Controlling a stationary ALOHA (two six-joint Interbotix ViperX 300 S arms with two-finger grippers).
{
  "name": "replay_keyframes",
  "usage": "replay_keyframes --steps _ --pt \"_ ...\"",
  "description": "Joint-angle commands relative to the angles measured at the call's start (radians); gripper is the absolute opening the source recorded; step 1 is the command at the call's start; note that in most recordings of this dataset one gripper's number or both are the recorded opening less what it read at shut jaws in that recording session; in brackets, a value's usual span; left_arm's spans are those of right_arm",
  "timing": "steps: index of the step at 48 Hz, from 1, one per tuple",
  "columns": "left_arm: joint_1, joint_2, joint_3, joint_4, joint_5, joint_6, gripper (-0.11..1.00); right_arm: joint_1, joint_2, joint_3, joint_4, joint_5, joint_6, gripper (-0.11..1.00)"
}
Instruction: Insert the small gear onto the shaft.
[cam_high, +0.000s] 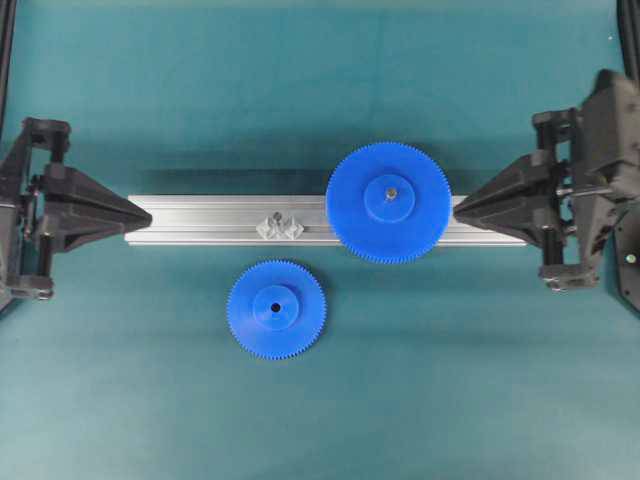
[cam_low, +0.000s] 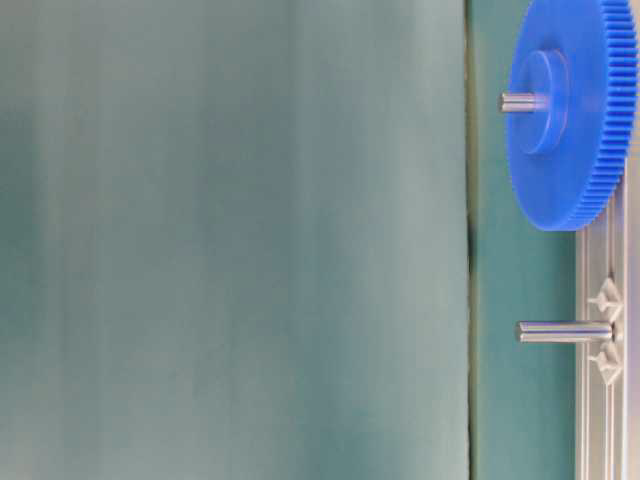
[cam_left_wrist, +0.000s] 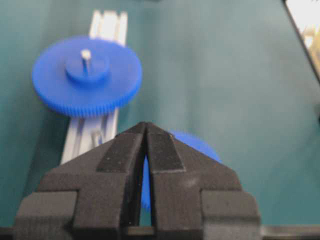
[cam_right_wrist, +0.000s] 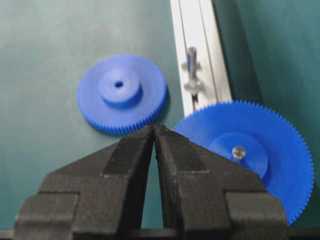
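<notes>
Lying flat on the table with hub up, the small gear (cam_high: 276, 309) sits just beside the rail (cam_high: 200, 220), whose shaft (cam_right_wrist: 192, 56) stands upright, while both the left gripper (cam_high: 148, 214) and right gripper (cam_high: 458, 209) are closed, holding nothing.

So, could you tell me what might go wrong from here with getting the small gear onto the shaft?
1. The small gear lies flat on the mat, and both the left gripper and right gripper are shut, so a grab at its thin toothed rim could slip.
2. The shaft is thin and the gear's centre hole small, so slight misalignment could jam it.
3. The large gear stands close by on the rail; teeth may clash.
</notes>
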Motion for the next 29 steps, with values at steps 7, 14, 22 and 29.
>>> replay_keyframes --steps 7,14,22,29 --pt "-0.018 0.063 -0.109 0.002 0.147 0.000 0.03 -0.002 0.006 -0.020 -0.002 0.006 0.003 0.19" --pt "-0.031 0.118 -0.141 0.003 0.175 0.002 0.03 -0.005 0.006 0.009 -0.002 -0.002 0.000 0.20" --pt "-0.037 0.173 -0.167 0.002 0.176 0.002 0.05 -0.017 0.005 0.069 -0.005 -0.054 0.002 0.20" --pt "-0.044 0.225 -0.175 0.003 0.176 0.002 0.15 -0.020 0.002 0.104 -0.005 -0.089 0.002 0.20"
